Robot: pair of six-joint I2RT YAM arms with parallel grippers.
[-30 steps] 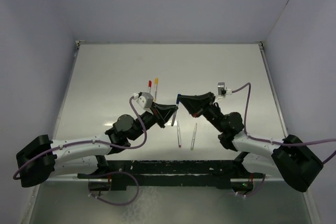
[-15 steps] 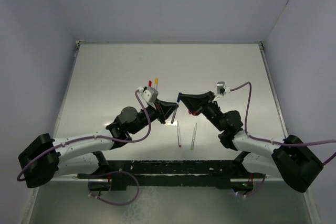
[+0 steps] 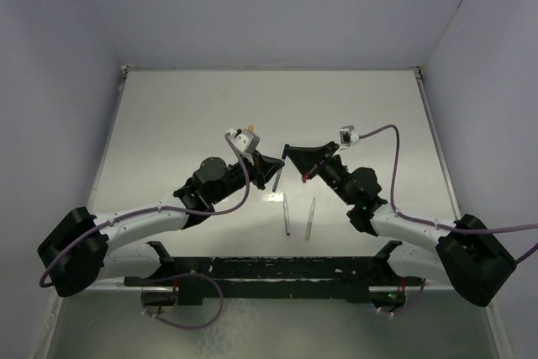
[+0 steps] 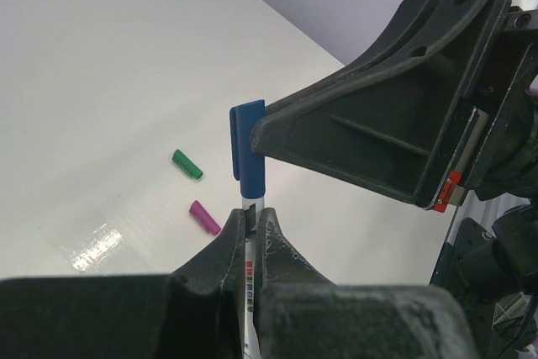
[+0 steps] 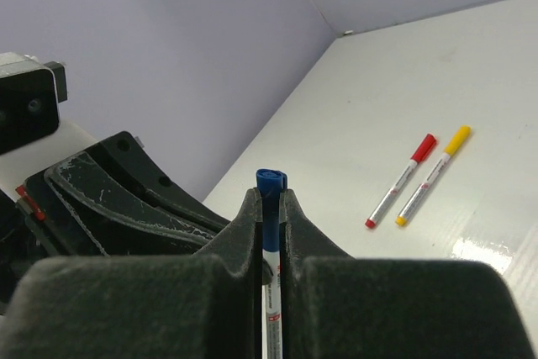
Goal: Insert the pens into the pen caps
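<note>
Top view: left end effector (image 3: 271, 171) and right end effector (image 3: 288, 154) meet tip to tip above the white surface (image 3: 168, 115); two loose pens (image 3: 286, 213) lie nearby.

Left wrist: end effector narrow, clamping the held pen (image 4: 250, 271); blue cap (image 4: 247, 150) on its tip; green cap (image 4: 187, 165) and purple cap (image 4: 204, 217) on the surface.

Right wrist: end effector narrow, pinching the blue cap; red-capped pen (image 5: 402, 181) lies beside yellow-capped pen (image 5: 431, 176).

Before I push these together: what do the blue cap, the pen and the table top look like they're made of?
Blue cap: smooth, opaque moulded plastic, judging by its crisp clip edge and even colour.
Pen: a glossy white plastic barrel with printed markings.
Table top: a hard, glossy white sheet, perhaps laminate. It mirrors light near the purple cap.
</note>
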